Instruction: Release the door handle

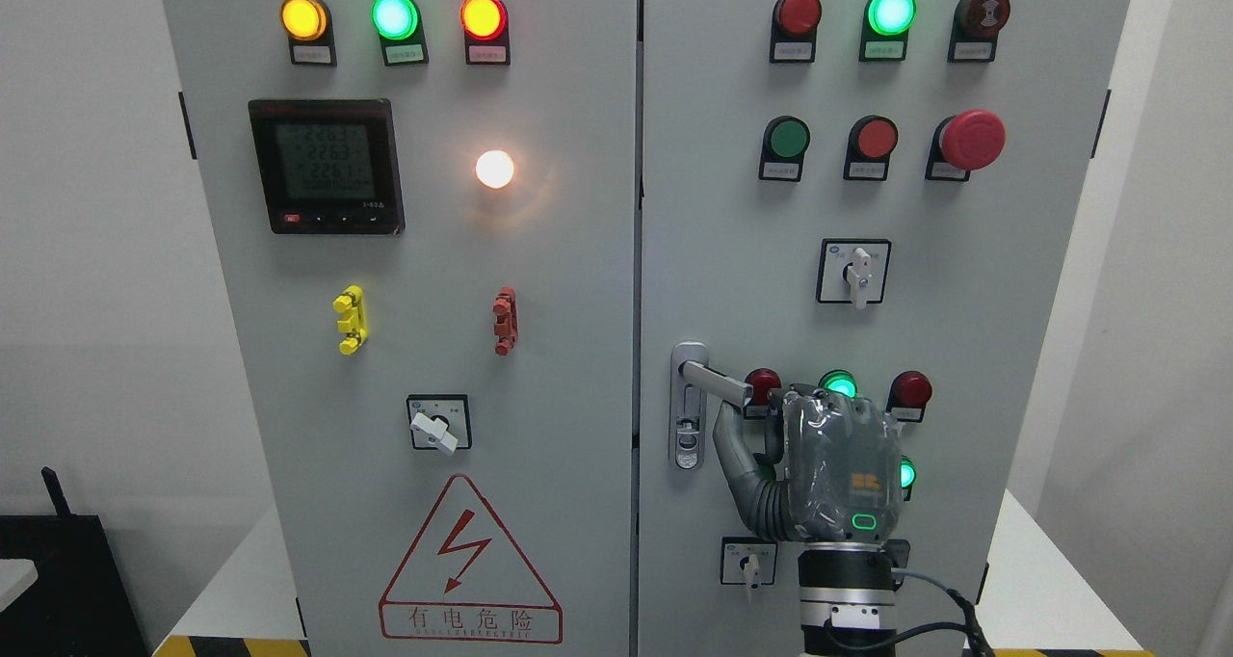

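Right hand [836, 464] up at handle [711, 381], near right door's [867, 329] left edge. Handle swung out sideways, so latch likely turned. Thumb hooked under it, fingers look curled on top, hard to tell. Letting go comes next.

- A plain, pale grey-white wall [87, 252] fills the left side, evenly lit.
- The same pale wall [1170, 252] continues at the right, slightly shadowed toward the lower part.
- A white flat floor surface [246, 580] shows at the lower left and again at the lower right.
- A strip of yellow-and-black hazard tape [231, 646] runs along the bottom edge.
- A black boxy object [58, 580] sits in the lower-left corner, its nature unclear.
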